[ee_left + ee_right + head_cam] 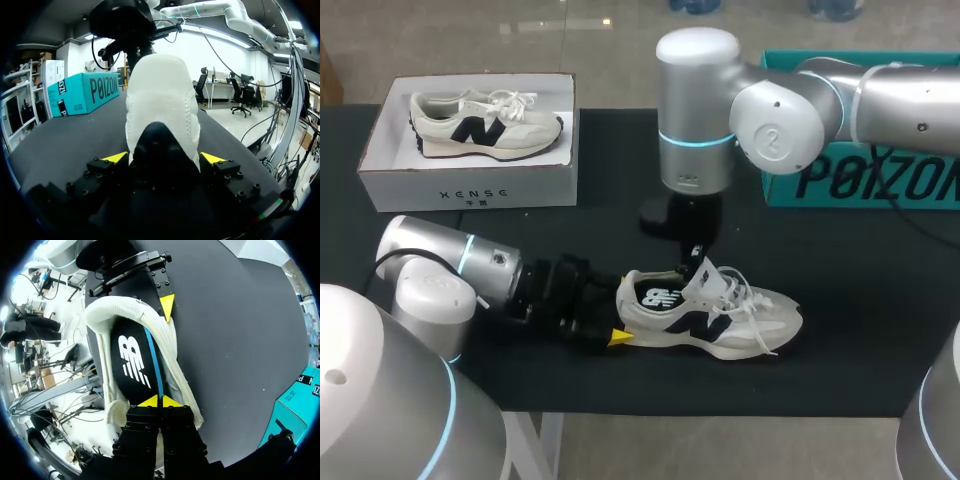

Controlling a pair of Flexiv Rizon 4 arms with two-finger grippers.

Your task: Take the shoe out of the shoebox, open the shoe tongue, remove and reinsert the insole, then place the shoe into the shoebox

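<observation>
Count: 2 shoes, 2 boxes, 2 arms, 1 insole showing.

Shoe lies on its sole near the front edge of the surface, about mid-way along, toe toward the right edge, out of the shoebox. 2nd shoe lies in that open white shoebox at the far left corner. Teal box stands at the far right edge.

Left arm lies low along the front left. Left jaws clamp the shoe's heel, w/ 1 yellow fingertip on each side of it. Right arm comes from the far right & hangs straight over the shoe's opening. Right jaws are down inside the shoe, tips together on the black insole, nipping a thin blue strip of it.

Hard to see: in the head view the right jaws are mostly hidden behind the wrist & the raised white tongue. In the left wrist view the heel blocks the rest of the shoe. Teal box is cut off in the head view. Laces lie loose over the shoe's side.

Right arm's wrist stands betw. shoe & teal box; shoebox is well apart from the right arm only.
</observation>
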